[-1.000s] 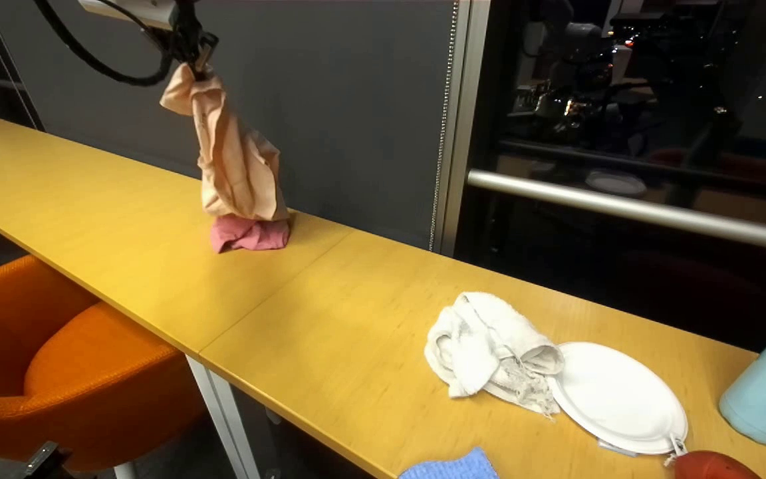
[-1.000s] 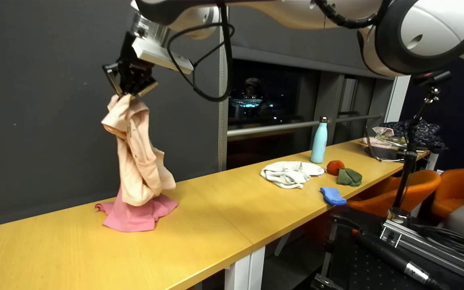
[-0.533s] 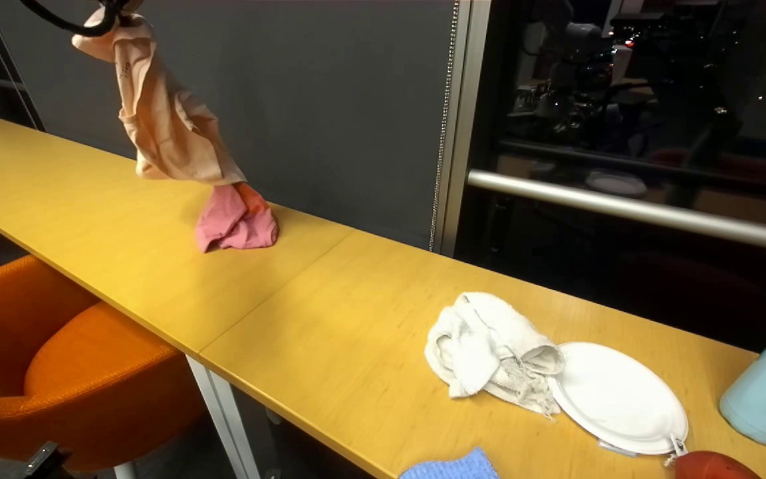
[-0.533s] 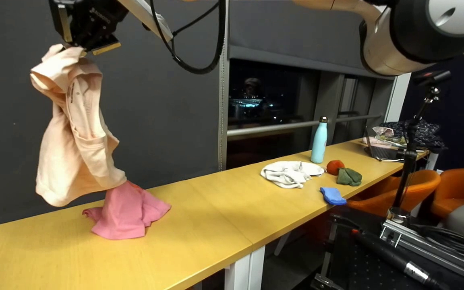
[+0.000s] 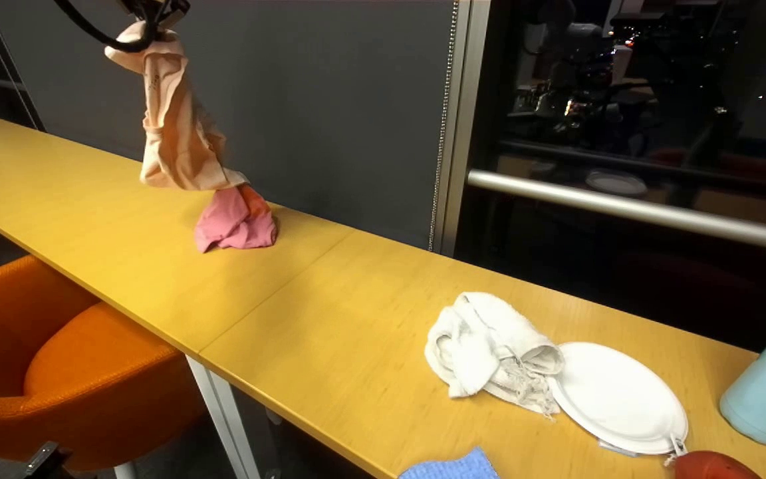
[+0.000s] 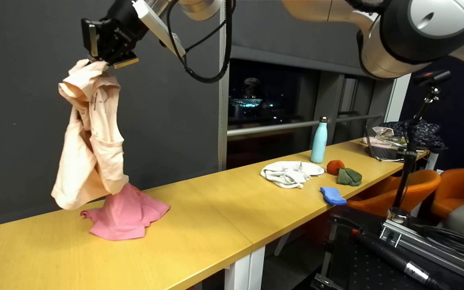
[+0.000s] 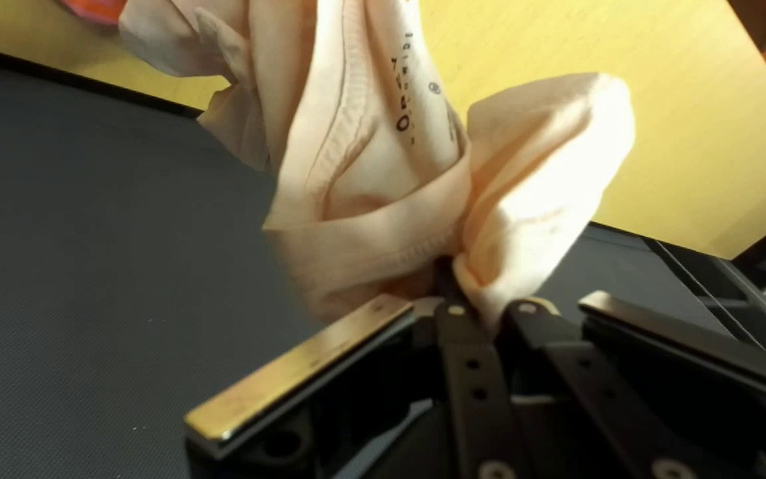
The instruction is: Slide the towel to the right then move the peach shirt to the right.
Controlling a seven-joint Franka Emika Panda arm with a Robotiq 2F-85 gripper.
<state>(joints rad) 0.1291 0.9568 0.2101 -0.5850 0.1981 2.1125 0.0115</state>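
The peach shirt (image 5: 180,143) hangs bunched in the air from my gripper (image 6: 102,60), well above the table. The shirt also shows in an exterior view (image 6: 77,173). In the wrist view my gripper (image 7: 483,299) is shut on its collar area, with printed lettering on the shirt (image 7: 373,159) facing the camera. The white towel (image 5: 483,346) lies crumpled on the table, to the right of the shirt in both exterior views (image 6: 284,175), against the white plate (image 5: 622,399).
A pink cloth (image 6: 123,217) stands peaked on the table below the shirt; whether they touch is unclear. A blue bottle (image 6: 319,143), red ball (image 6: 334,167), green cloth (image 6: 349,177) and blue cloth (image 6: 332,196) lie around the plate. A dark wall (image 5: 343,120) runs along the back.
The shirt has risen and shifted left off most of the pink cloth, then come slightly down and back right in the last half second. The towel has not moved.
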